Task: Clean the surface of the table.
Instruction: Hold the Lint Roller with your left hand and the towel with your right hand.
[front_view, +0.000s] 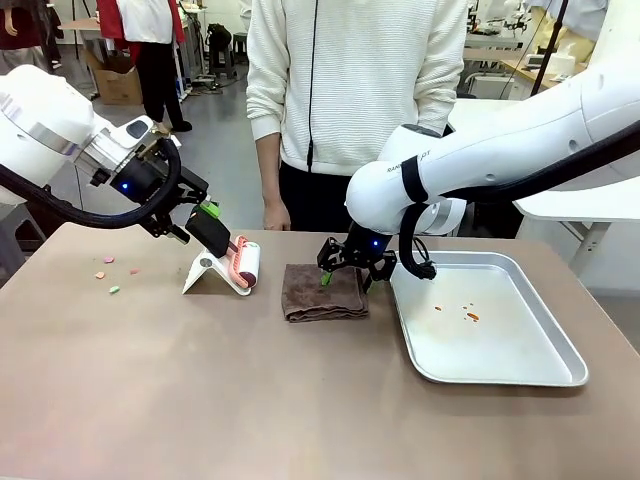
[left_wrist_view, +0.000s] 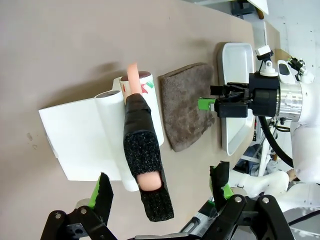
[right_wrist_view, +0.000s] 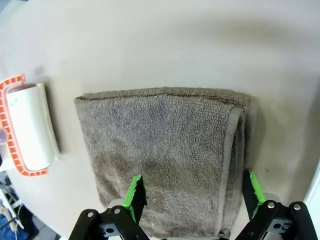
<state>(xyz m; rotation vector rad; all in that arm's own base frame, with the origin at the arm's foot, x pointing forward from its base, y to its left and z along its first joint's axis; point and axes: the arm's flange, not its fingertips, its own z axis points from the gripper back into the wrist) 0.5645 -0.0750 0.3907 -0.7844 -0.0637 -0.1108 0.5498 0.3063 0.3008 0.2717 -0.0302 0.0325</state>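
Counter (front_view: 200, 390) awaiting its clean, both arms poised over their tools

The brown counter ran across the whole front view, between the robot and a person standing at the far edge. A few small coloured crumbs (front_view: 108, 272) lay on its left part, close to the left arm, and these looked like the mess to be cleared.

A lint roller (front_view: 247, 266) leaned on a white stand (front_view: 203, 272), which kept its black padded handle (left_wrist_view: 145, 160) tilted up off the surface and easy to take. The left pincer (left_wrist_view: 160, 192) straddled that handle. Its jaws stood apart with a gap on either side, so it gripped nothing yet. This looked like the instant before a grasp.

A folded brown towel (front_view: 325, 292) lay near the middle of the counter, just beside a metal tray (front_view: 520, 345). That was probably handy for wiping bits toward the tray, where a few specks (front_view: 468, 316) already lay. The right pincer (right_wrist_view: 192, 192) hung low over the towel's right part, spread wide and empty, with one finger toward each side of the cloth. Whether its fingertips (right_wrist_view: 135, 192) touched the fabric could not be told.

The sweep of the surface itself was not yet begun.
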